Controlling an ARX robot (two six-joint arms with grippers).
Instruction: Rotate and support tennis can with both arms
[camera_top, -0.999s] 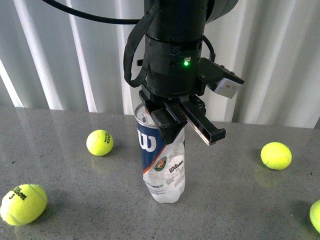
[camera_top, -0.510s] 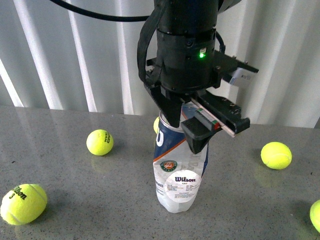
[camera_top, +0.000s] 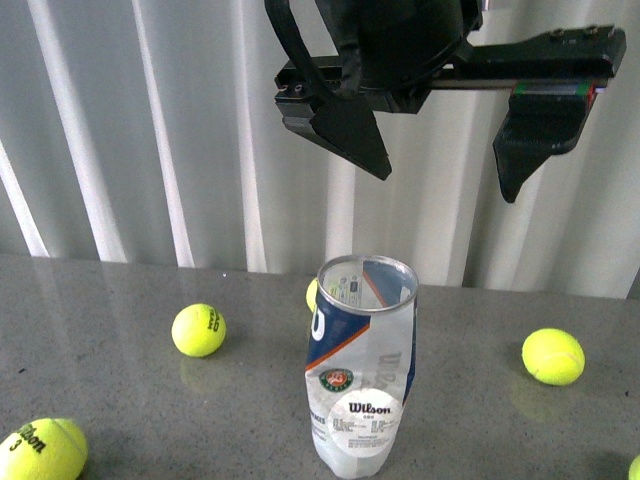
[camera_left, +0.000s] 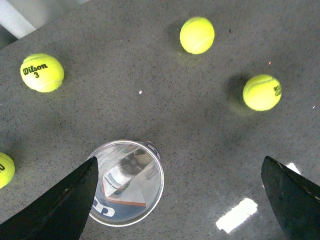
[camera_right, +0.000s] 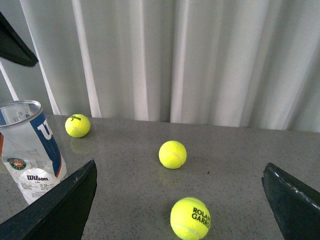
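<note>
— If an arm closes in off-centre, what goes wrong?

— The clear plastic tennis can with the blue-and-white label (camera_top: 362, 370) stands upright and unsupported on the grey speckled table (camera_top: 120, 400). It looks empty, so a glancing finger could tip it among the yellow felt tennis balls (camera_top: 198, 330).

— And the grippers?

— The black wedge-fingered left gripper (camera_top: 445, 185) hangs above the can's open mouth, spread wide and touching nothing. The black right gripper (camera_right: 180, 170), off to one side, is equally spread and empty.

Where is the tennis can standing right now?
In the front view, the tennis can stands on the grey table, centre front, below the open left gripper.
</note>
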